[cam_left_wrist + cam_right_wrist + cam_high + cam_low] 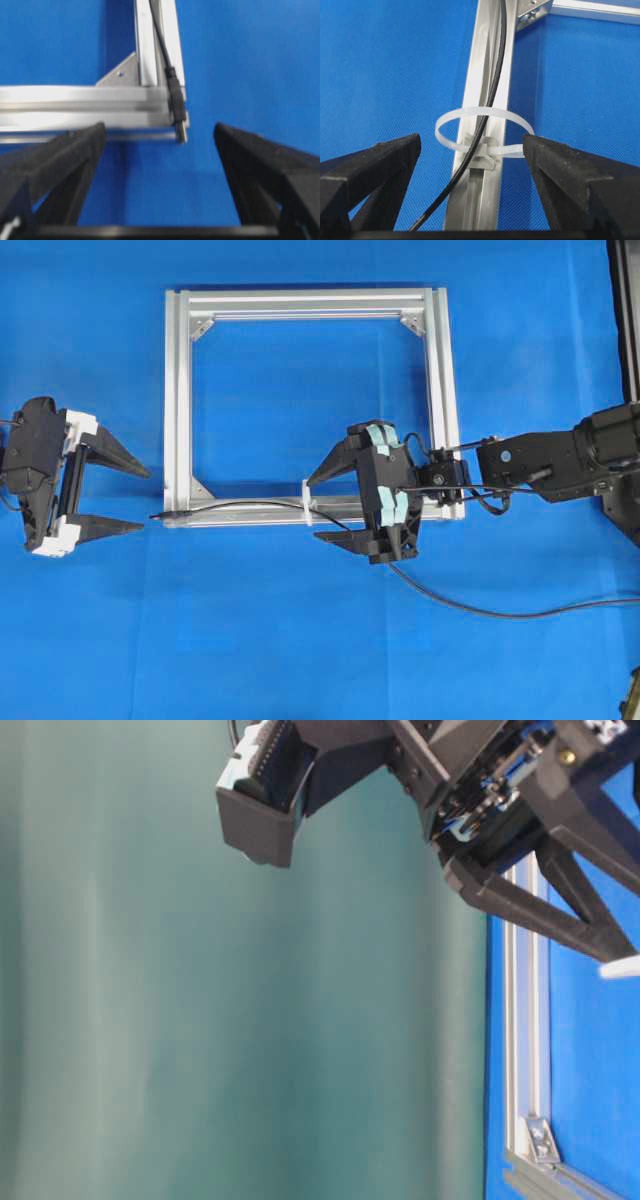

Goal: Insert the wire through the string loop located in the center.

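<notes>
**Both grippers open, wire threaded through loop**

Left gripper (145,500), black with white mounts: jaws spread wide, holding nothing, sitting at the left of the overhead view just off the frame's lower-left corner. In the left wrist view its two black fingers (75,150) flank the wire's tip without touching it.

Right gripper (325,508), black with pale teal pads: jaws also spread, nothing held, hanging over the frame's bottom bar near the centre. In the right wrist view its fingers (380,165) stand either side of the loop; the right finger looks very close to the loop's band, contact can't be told.

Long thin dark grey-black wire (250,505) lies along the bottom bar of the silver aluminium square frame (180,390), passes through the small white plastic tie loop (480,117), then trails off to the right across the blue table cover (300,640). Its small black plug-like connector tip (177,107) rests at the frame's lower-left corner, end just past the bar edge.

Loop is fixed to the bottom bar, ring standing upright around the wire.

Table-level view: only the right arm's underside, a frame edge and a green backdrop (250,1020).
</notes>
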Controlling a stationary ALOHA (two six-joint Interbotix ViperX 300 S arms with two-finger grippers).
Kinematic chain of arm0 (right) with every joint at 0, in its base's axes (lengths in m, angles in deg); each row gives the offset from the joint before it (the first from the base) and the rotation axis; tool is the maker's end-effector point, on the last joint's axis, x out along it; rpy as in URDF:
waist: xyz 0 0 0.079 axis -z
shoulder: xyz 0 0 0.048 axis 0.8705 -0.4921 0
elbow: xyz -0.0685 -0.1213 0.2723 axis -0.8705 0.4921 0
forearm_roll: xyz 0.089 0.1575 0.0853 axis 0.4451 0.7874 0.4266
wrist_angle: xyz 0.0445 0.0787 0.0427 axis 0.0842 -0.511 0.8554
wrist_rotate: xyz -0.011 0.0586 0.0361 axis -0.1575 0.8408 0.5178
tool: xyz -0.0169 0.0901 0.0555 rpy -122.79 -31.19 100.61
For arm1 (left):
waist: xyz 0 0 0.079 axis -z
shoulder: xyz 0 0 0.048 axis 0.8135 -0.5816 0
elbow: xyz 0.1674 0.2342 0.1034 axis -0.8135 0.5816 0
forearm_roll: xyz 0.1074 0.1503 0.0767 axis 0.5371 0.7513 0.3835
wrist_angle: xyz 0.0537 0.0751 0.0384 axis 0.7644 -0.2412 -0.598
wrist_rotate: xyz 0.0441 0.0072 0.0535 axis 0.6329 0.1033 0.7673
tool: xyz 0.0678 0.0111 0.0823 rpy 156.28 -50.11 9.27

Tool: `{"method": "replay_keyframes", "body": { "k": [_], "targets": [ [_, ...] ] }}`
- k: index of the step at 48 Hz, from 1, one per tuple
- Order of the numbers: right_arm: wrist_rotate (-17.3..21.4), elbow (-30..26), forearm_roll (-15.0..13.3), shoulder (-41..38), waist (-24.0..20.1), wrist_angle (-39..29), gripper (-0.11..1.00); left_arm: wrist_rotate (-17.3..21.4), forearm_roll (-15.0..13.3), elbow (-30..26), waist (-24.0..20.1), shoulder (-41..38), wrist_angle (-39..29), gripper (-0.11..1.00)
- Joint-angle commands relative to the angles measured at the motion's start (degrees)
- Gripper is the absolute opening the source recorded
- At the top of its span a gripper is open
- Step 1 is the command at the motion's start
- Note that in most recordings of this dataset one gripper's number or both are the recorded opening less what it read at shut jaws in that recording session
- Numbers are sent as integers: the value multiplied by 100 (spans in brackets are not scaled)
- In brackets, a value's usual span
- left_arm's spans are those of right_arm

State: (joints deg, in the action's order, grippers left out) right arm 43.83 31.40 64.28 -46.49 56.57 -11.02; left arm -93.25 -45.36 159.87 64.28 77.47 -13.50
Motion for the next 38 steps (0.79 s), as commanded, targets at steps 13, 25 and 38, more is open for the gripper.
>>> {"method": "replay_keyframes", "body": {
  "k": [13,25,38],
  "targets": [
    [-9,-70,-9,220,-9,-44,94,0,9,-123,-70,114,9,91],
    [-26,-26,-9,721,-9,-483,94,149,9,-396,-158,483,-308,91],
    [-26,0,-62,1222,-18,-905,94,185,9,-466,-255,1028,-738,91]
  ]
}}
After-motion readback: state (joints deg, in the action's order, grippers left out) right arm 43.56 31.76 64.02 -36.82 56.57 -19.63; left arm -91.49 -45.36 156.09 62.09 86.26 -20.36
